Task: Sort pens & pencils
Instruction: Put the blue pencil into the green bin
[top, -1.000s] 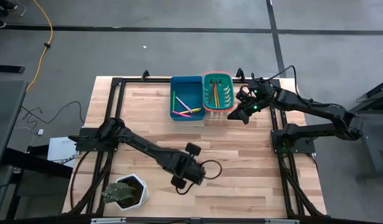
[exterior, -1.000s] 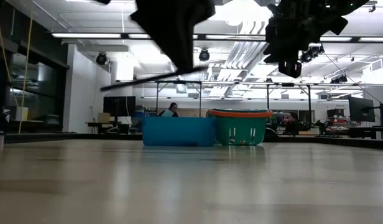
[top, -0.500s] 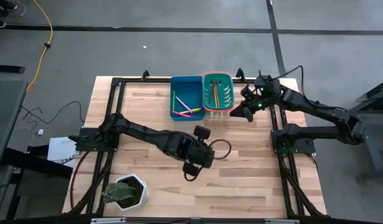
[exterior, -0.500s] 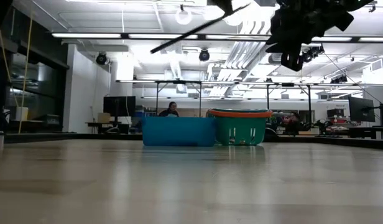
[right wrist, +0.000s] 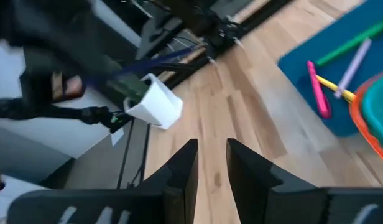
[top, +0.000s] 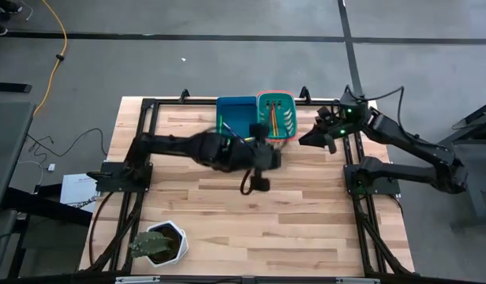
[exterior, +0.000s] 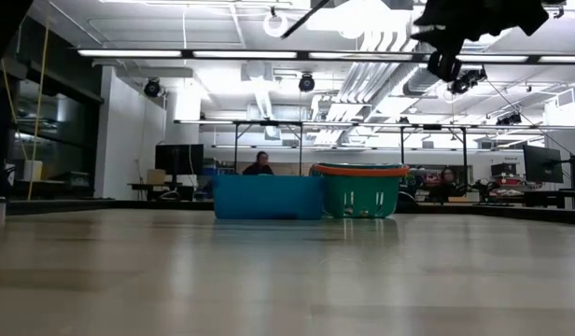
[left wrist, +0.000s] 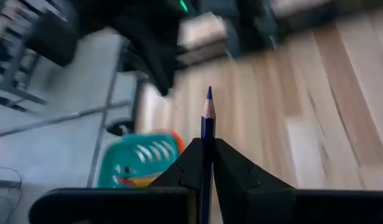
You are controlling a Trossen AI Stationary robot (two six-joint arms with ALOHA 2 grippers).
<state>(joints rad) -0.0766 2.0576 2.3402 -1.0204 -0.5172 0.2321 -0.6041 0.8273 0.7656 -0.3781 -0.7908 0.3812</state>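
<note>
My left gripper [top: 257, 148] hovers, blurred, just on the near side of the two bins and is shut on a dark blue pencil [left wrist: 207, 118]. The pencil also shows as a dark slanting stick [exterior: 306, 17] high in the low view. A blue bin [top: 237, 122] holds pink, yellow and green sticks [right wrist: 319, 93]. Beside it, a green basket with an orange rim [top: 276, 118] holds orange and yellow sticks. My right gripper [top: 310, 139] is open and hangs to the right of the basket, touching nothing. My left gripper pinches the dark blue pencil between its two fingers [left wrist: 190, 163], below the sharpened end. The fingers lie along the pencil, and its point [left wrist: 209, 94] sticks out ahead of the fingertips. The pencil is lifted clear of the table.
A white pot with a plant [top: 164, 243] stands at the table's near left corner. Both bins [exterior: 267, 197] sit at the middle of the far edge. Black frame rails [top: 140, 134] run along the table's sides. Bare wood [top: 306, 221] spreads between the bins and the near edge.
My left gripper has swung from the near middle of the table up and toward the far edge, to the bins, carrying the dark pencil lifted clear. My right gripper has drawn back a little toward the table's right edge, away from the green basket.
</note>
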